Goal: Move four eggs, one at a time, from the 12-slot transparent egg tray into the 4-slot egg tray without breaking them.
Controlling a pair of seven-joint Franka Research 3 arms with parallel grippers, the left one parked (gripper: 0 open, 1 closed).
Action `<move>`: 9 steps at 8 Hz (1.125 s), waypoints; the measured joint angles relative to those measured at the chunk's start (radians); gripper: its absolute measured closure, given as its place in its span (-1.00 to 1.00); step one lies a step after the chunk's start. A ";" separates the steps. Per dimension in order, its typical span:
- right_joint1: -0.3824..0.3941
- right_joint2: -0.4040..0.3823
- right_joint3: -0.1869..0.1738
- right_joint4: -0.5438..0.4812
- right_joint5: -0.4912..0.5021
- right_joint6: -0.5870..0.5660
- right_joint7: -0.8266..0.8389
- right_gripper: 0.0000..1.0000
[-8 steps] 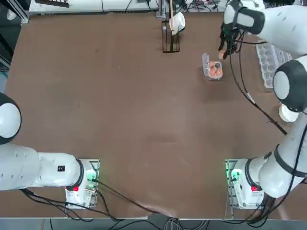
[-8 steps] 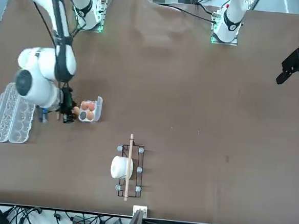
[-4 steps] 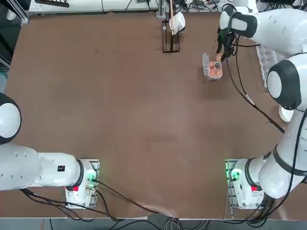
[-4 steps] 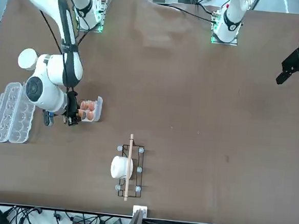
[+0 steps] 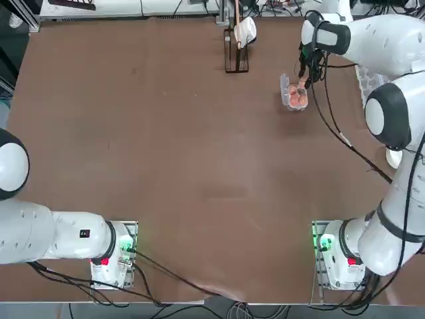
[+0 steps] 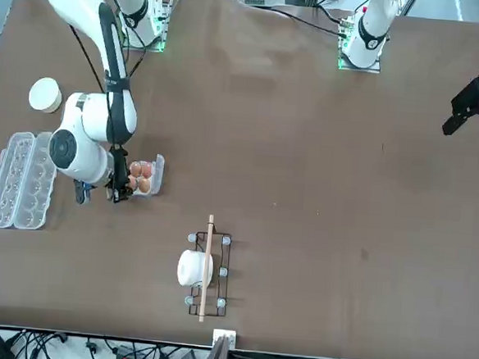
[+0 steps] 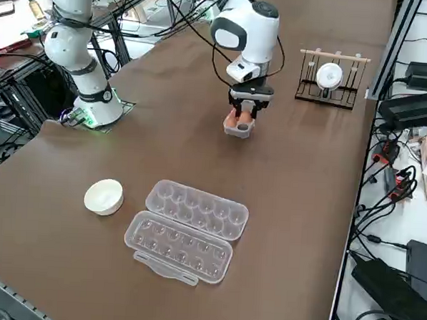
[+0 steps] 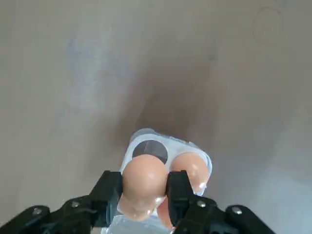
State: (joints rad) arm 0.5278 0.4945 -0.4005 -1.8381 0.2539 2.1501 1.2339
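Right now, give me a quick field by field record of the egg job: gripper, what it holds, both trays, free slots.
right gripper: shut on an egg, right above the 4-slot egg tray
4-slot egg tray: eggs in it, one empty cup visible
12-slot transparent egg tray: lid open, no eggs visible
white bowl: beside the long tray

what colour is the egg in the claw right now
Orange-brown egg; the right wrist view shows it best.

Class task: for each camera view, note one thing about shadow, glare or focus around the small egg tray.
Wrist view: a soft dark shadow lies on the table beyond the 4-slot egg tray; the egg in the right gripper looks soft-edged. Side view: the 12-slot transparent egg tray shows pale highlights.
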 joint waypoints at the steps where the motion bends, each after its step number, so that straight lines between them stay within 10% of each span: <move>1: 0.000 0.003 -0.002 0.000 0.000 0.000 0.000 -0.09; 9: 0.002 0.028 -0.002 0.000 0.000 -0.001 0.001 -0.09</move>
State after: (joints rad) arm 0.5299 0.5222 -0.4021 -1.8382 0.2540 2.1493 1.2351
